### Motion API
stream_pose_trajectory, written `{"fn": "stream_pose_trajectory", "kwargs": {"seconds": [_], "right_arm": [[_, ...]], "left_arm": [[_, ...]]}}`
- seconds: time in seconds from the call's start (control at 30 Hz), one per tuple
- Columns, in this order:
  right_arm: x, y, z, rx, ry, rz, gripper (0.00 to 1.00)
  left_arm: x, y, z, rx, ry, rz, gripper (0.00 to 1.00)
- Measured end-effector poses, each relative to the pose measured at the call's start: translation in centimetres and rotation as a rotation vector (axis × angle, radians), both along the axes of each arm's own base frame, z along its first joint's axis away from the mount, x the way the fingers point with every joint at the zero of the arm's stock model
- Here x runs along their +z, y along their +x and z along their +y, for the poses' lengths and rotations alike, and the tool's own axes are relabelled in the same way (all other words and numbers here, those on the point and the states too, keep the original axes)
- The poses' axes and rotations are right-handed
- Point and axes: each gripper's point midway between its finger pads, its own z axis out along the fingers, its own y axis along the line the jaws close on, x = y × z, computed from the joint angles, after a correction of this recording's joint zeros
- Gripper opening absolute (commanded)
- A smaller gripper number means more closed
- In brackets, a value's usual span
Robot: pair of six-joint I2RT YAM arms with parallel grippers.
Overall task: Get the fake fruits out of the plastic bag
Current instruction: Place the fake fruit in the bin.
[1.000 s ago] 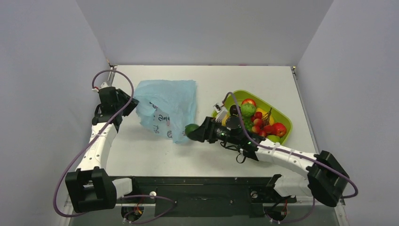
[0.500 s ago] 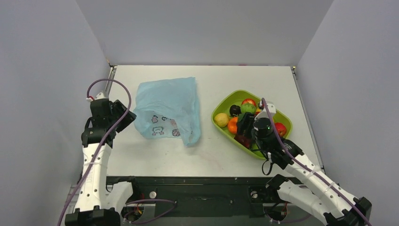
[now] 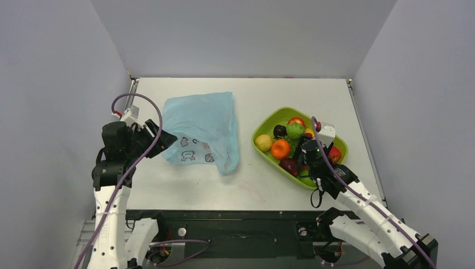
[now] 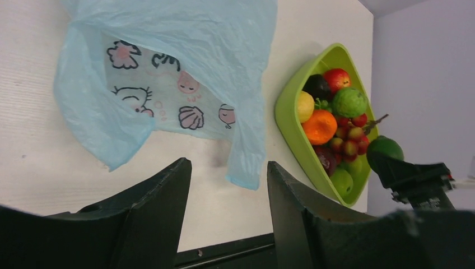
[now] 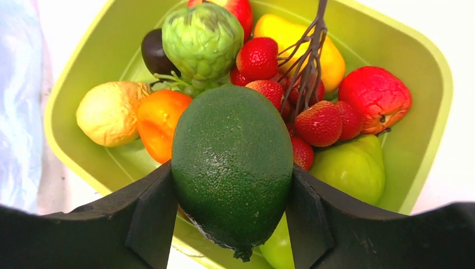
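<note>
Light-blue plastic bag [image 4: 168, 50], black cartoon drawings [image 4: 192, 117]

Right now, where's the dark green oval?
Right wrist view: the dark green oval sits in the jaws of the right gripper, over the green tray.

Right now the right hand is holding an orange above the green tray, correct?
Wrong fruit. The right hand is holding a dark green oval fruit above the green tray; the right wrist view shows it clearly.
</note>
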Motion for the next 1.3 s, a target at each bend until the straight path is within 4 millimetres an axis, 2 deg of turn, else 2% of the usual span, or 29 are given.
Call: {"fn": "stream_pose_trajectory", "kwargs": {"seconds": [0.07,0.2,0.3,0.4,0.5,0.57,0.63,0.7,0.97,1.07,1.3], "right_arm": [[-1.0,0.4,0.4,0.016,-0.013,0.035,0.14],[-2.1,1.0,1.5,0.063,-0.013,0.07,0.31],[-2.4,1.2,2.1,0.088,-0.008,0.077,0.5],[-2.6,1.5,2.1,0.089,-0.001,0.073,0.62],[-3.1,1.4,2.0,0.088,0.0,0.08,0.8],[-3.4,1.3,1.9,0.087,-0.005,0.085,0.86],[-3.4,1.2,1.8,0.089,-0.004,0.081,0.88],[-3.0,1.1,1.6,0.088,0.0,0.069,0.89],[-0.5,0.1,1.0,0.095,0.026,0.003,0.88],[1.5,-0.4,0.6,0.096,0.049,-0.047,0.89],[9.2,-2.9,-1.4,0.072,0.147,-0.278,0.89]], "left_arm": [[0.3,-0.3,-1.2,-0.045,-0.018,-0.006,0.5],[0.0,-1.0,-4.5,-0.158,-0.021,0.008,0.5],[-0.6,-1.7,-7.3,-0.25,-0.002,0.032,0.58],[-0.7,-2.3,-9.5,-0.311,0.006,0.027,0.67],[0.0,-2.4,-10.4,-0.322,-0.005,-0.001,0.81],[0.6,-2.2,-10.6,-0.318,-0.014,-0.026,0.88],[1.1,-2.1,-10.6,-0.31,-0.023,-0.049,0.95],[1.6,-2.2,-10.5,-0.306,-0.026,-0.07,0.97],[3.6,-2.8,-10.0,-0.294,-0.033,-0.138,0.97],[5.0,-3.0,-9.7,-0.289,-0.037,-0.18,0.97],[8.8,-4.2,-8.2,-0.243,-0.04,-0.314,0.97]]}}
